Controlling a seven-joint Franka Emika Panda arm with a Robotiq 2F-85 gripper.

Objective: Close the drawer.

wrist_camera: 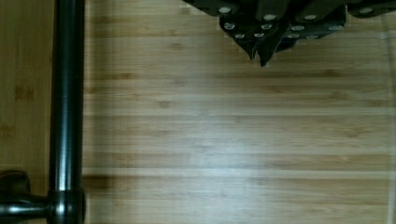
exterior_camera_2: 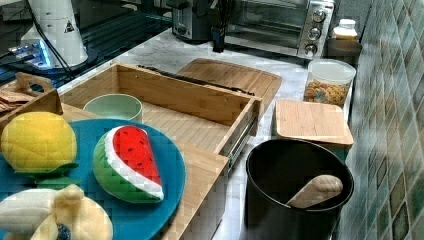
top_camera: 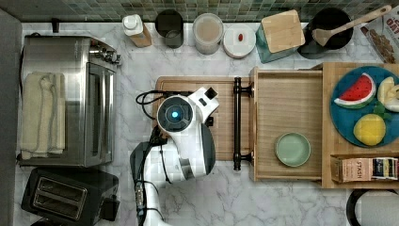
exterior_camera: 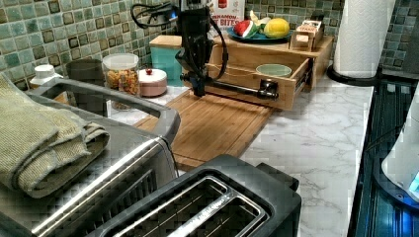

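Observation:
The light-wood drawer stands pulled out from its wooden cabinet, with a pale green bowl inside. Its long black bar handle hangs over the wooden cutting board. In the left view my gripper points straight down, well above the board and close to the far end of the handle. The wrist view has the fingertips pressed together, my gripper shut and holding nothing, with the handle a short way off to one side. The arm covers the gripper from above.
A toaster oven with a folded towel and a black toaster stand at the top view's left. Jars and a black pot line the tiled wall. A blue plate of fruit sits on the cabinet top. A paper towel roll stands beside the cabinet.

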